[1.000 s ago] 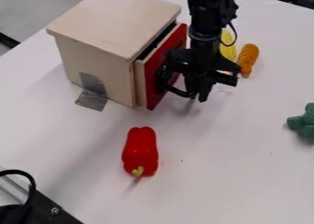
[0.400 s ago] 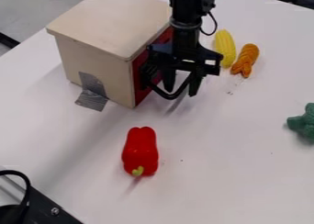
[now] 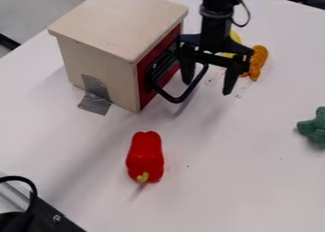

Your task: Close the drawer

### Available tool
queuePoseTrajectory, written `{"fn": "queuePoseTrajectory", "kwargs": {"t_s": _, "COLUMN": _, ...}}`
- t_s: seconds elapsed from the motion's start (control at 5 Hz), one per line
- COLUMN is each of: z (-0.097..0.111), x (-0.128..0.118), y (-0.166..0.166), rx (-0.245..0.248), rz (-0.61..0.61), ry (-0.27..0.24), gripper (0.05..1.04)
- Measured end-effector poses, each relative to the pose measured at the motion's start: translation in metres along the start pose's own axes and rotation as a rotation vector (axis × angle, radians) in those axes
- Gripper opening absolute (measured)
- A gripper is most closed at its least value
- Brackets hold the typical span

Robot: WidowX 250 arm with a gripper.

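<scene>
Drawer: red front point(image 3: 147, 60) set in the right-hand face of the wooden box point(image 3: 114, 24) — seated, no gap seen along its upper edge.
Handle: black, looped point(image 3: 175, 101), projecting from the drawer front toward the gripper.
Gripper: right of the box, fingertips down point(image 3: 207, 87), fingers spread apart; the nearer-to-box finger overlaps the handle in view — contact cannot be determined.
Tape: grey strip point(image 3: 95, 103), running from the box side onto the table point(image 3: 241, 178).
Pepper: red, lying below the box in view point(image 3: 145, 152), stem end toward the lower edge.
Corn: yellow, partly hidden behind the gripper point(image 3: 235, 36).
Orange item: just beside the corn point(image 3: 257, 61).
Green item: at the right edge of view point(image 3: 313, 129).
</scene>
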State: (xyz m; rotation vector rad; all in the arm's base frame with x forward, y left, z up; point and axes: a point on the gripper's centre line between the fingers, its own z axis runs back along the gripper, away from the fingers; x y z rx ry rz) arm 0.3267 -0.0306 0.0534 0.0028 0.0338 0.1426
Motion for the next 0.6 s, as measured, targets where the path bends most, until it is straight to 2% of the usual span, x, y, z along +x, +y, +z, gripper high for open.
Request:
{"fn": "queuePoseTrajectory", "kwargs": {"t_s": 0.2, "z": 0.011, "x": 0.005, "y": -0.021, "rx": 0.009, "rz": -0.075, "ry": -0.032, "gripper": 1.0}}
{"fn": "queuePoseTrajectory", "kwargs": {"t_s": 0.4, "z": 0.021, "x": 0.004, "y": -0.04, "rx": 0.005, "rz": -0.103, "ry": -0.036, "gripper": 1.0}}
{"fn": "queuePoseTrajectory", "kwargs": {"t_s": 0.6, "z": 0.029, "x": -0.001, "y": -0.043, "rx": -0.011, "rz": -0.078, "ry": -0.018, "gripper": 1.0}}
